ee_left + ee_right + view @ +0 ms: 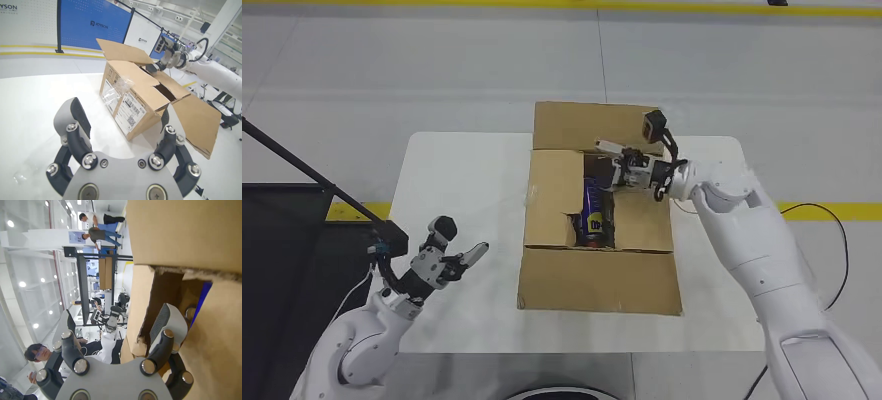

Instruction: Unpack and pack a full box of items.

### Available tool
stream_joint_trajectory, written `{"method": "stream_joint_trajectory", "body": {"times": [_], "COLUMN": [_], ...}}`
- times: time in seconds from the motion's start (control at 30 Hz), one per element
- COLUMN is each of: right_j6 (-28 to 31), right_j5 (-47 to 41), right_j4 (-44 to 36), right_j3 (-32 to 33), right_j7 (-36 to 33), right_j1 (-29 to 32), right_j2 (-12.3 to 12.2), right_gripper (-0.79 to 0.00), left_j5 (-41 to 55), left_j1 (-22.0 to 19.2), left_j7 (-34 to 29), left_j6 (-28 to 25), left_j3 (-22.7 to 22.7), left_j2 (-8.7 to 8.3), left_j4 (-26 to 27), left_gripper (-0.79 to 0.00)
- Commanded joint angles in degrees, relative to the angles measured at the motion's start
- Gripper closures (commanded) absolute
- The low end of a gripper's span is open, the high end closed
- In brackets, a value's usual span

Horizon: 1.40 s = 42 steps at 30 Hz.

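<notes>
Top view: white table (462,180), broadest of all. At its middle, cardboard box (597,280), outer flaps folded outward, top open. Inside, between the inner flaps, blue spray can (592,212), partly hidden. At the box's far end, right gripper (612,166), fingers spread wide, straddling a torn flap edge, one finger inside the opening, clamping nothing. Well left of the box, above the table's near corner, left gripper (460,255), fingers spread wide, empty.
</notes>
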<state>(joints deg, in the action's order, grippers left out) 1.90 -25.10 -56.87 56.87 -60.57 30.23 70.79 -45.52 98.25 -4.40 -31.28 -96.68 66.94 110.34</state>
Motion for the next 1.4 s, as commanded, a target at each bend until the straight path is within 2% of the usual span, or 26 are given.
{"method": "stream_joint_trajectory", "body": {"times": [0.0,0.23,0.4,0.73,0.87,1.07,1.37], "right_j6": [-2.3,-3.8,-2.1,1.7,3.6,6.2,9.3], "right_j5": [0.3,1.0,0.2,-5.7,-4.9,-2.2,0.6], "right_j4": [-2.7,-8.0,-8.7,-10.1,-12.8,-15.5,-13.1], "right_j3": [0.4,-0.4,-1.8,-2.5,-3.5,-7.2,-14.0], "right_j7": [-1.3,1.4,5.6,8.7,13.8,20.9,28.2], "right_j1": [1.6,5.3,6.1,5.4,5.6,5.2,2.9], "right_j2": [-0.4,-0.4,0.5,2.1,2.9,4.7,8.3], "right_gripper": [-0.785,-0.785,-0.785,-0.785,-0.785,-0.785,-0.785], "left_j5": [0.6,1.9,1.9,1.2,1.1,1.1,3.8], "left_j1": [0.4,1.2,1.9,2.9,2.8,3.7,6.4], "left_j7": [0.5,1.0,1.3,1.8,2.1,3.9,7.4], "left_j6": [0.6,1.1,0.9,0.4,0.4,1.4,2.4], "left_j3": [-0.6,-1.5,-1.5,-1.1,-1.3,-3.7,-8.7], "left_j2": [0.00,-0.04,-0.04,-0.06,-0.08,-0.14,-0.10], "left_j4": [-0.2,-0.6,-0.3,0.4,0.3,-1.0,-3.4], "left_gripper": [-0.785,-0.785,-0.785,-0.785,-0.785,-0.785,-0.785]}}
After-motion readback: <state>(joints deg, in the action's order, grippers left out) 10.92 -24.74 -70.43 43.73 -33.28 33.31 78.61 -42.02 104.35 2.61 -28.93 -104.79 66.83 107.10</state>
